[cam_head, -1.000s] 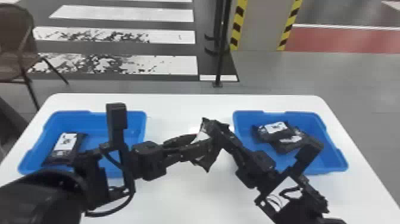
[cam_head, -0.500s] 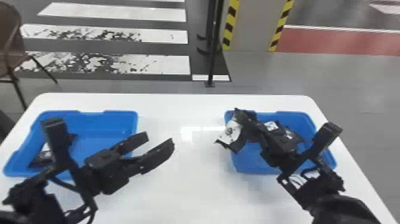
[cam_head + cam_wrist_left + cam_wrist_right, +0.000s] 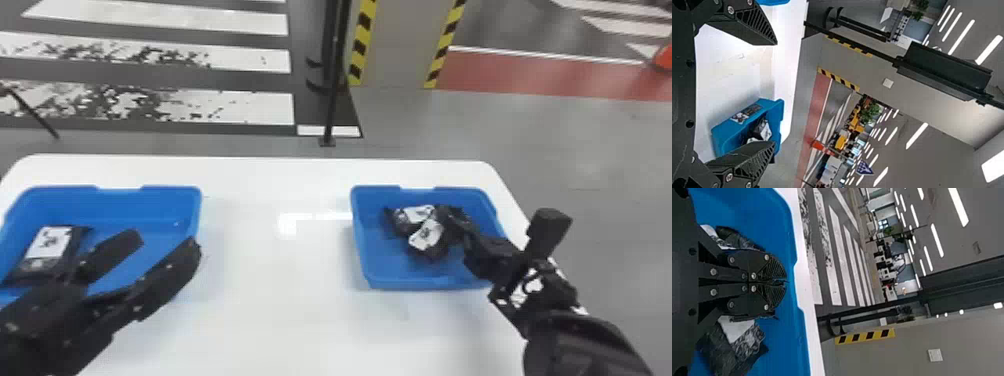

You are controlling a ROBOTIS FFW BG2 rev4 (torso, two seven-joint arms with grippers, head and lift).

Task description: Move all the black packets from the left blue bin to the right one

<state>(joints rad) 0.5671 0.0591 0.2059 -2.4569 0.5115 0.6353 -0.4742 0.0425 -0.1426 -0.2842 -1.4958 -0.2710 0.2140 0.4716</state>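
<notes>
Over the near right part of the left blue bin [image 3: 120, 189], the left gripper [image 3: 164, 241] is held with its two fingers well apart, and nothing is gripped between them. On that bin's floor, toward its left side, a black packet [image 3: 35, 267] is seen lying with its white label [image 3: 50, 242] up; its near end is partly covered by the gripper in the head view, and whether the two touch cannot be told.

Inside the right blue bin [image 3: 367, 250], the right gripper [image 3: 451, 218] is lowered among the black packets, its fingers brought together. Whether an edge of a packet is pinched between them cannot be told. Two packets are made out beside it in the head view: one [image 3: 429, 240] is set nearer, tilted, with its white label showing, and the other [image 3: 415, 215] is placed just behind it, also label up. In the right wrist view, packets are seen on both sides of the closed fingers.

Both bins are set on a white table [image 3: 275, 320], with a bare stretch of it between them. Beyond the table's far edge, a grey floor [image 3: 590, 175] is crossed by worn white stripes [image 3: 240, 107]. A thin black post [image 3: 332, 100] is stood there, and behind it a grey pillar [image 3: 400, 55] is edged with yellow and black bands [image 3: 360, 45].
</notes>
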